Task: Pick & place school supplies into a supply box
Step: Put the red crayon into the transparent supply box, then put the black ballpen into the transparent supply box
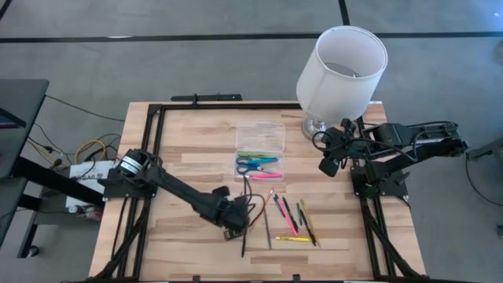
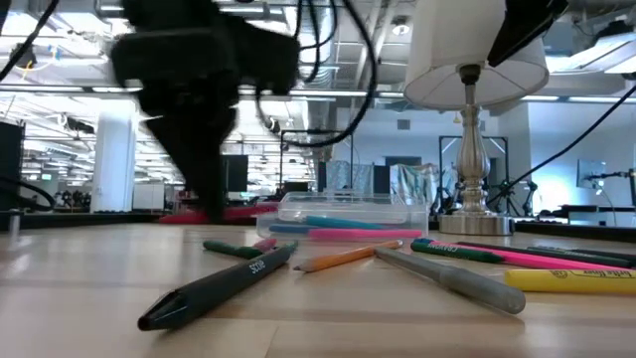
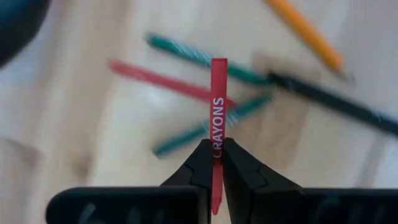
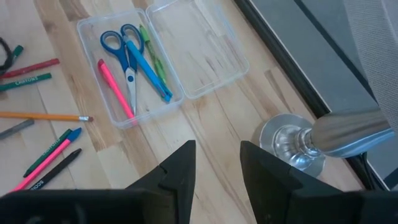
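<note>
A lamp with a white cylindrical fabric shade (image 1: 343, 69) and a silver metal base (image 4: 291, 142) stands at the far right corner of the pale wooden plank tabletop (image 1: 196, 149), on grey floor (image 1: 440, 71).

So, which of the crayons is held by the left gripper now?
The red crayon, clamped level in the left gripper. The other red one and two green ones lie on the table.

The light wooden table (image 1: 189, 157) carries the clear supply box (image 1: 259, 149), loose pens and pencils (image 1: 295, 216), and a white lamp (image 1: 339, 71).
</note>
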Robot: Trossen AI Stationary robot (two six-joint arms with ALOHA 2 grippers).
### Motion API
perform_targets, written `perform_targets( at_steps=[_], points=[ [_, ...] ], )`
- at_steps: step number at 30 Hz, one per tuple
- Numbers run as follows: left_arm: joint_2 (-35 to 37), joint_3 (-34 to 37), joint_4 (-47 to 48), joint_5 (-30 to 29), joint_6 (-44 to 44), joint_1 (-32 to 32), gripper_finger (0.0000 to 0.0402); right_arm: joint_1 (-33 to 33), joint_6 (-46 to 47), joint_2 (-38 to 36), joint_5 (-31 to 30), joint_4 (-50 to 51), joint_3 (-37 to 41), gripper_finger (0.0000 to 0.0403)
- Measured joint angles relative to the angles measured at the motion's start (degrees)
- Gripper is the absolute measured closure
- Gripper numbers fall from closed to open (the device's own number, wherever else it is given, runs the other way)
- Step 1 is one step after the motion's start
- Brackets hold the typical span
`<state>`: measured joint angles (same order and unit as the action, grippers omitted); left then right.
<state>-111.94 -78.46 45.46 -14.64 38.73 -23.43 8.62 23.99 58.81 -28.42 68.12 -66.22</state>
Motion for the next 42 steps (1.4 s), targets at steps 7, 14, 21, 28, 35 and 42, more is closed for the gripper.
perform_targets(
  at_steps=[7,14,21,28,35,42],
  points=[
    [0.17,-4.39,0.01,-4.75,-12.13,6.86,0.0394,0.00,0.61,0.02,0.02,-0.38,0.00,0.0284],
    [0.17,-4.75,-5.54,-5.72,-24.73,16.28,0.0394,0.00,1.15,0.07,0.06,-2.81,0.00,0.0284],
    [0.20,-4.76,-6.80,-0.28,-34.50,24.63,0.0393,0.00,4.10,0.07,0.87,-3.93,0.00,0.0284],
    [0.22,-4.78,-6.77,4.68,-38.33,29.75,0.0343,0.70,9.34,0.11,1.31,-3.91,0.00,0.0284],
    [0.42,-4.80,-6.25,5.38,-42.36,30.15,0.0269,5.99,18.44,0.86,1.69,-3.72,0.00,0.0284],
    [4.03,-4.80,-3.75,9.99,-44.33,30.13,0.0255,15.13,36.29,5.73,7.01,-4.52,3.93,0.0284]
  ],
)
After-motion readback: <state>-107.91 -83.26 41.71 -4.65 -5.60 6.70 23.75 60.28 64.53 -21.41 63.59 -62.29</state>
